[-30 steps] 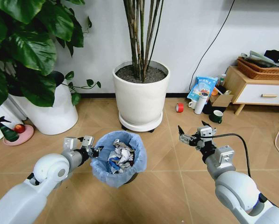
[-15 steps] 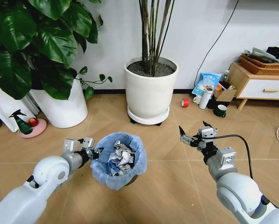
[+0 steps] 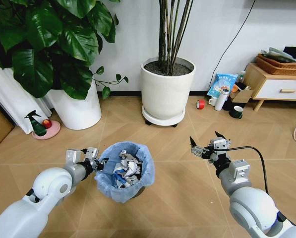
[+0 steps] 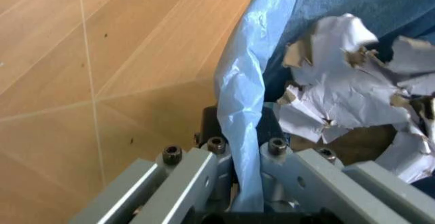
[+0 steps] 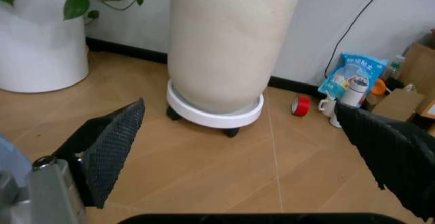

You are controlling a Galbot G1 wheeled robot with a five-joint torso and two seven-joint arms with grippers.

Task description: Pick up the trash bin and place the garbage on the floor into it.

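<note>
The trash bin, dark and lined with a crinkled light-blue bag, is in front of me at the lower left. My left gripper is shut on its rim; the left wrist view shows the fingers pinching the bag's edge. Crumpled white paper and blue scraps of garbage lie inside the bin, with the torn paper seen close up. My right gripper hovers open and empty to the right of the bin, its black fingertips spread wide above bare floor.
A white plant pot on a wheeled base stands ahead, and a second white pot at the left. A green spray bottle and a pink dish sit far left. Red tape, a flask, a mug and a wooden cabinet are at right.
The whole head view has shifted: pots and cabinet slid right and farther off, so the camera moved. Both arms and the held bin keep the same pose before me.
</note>
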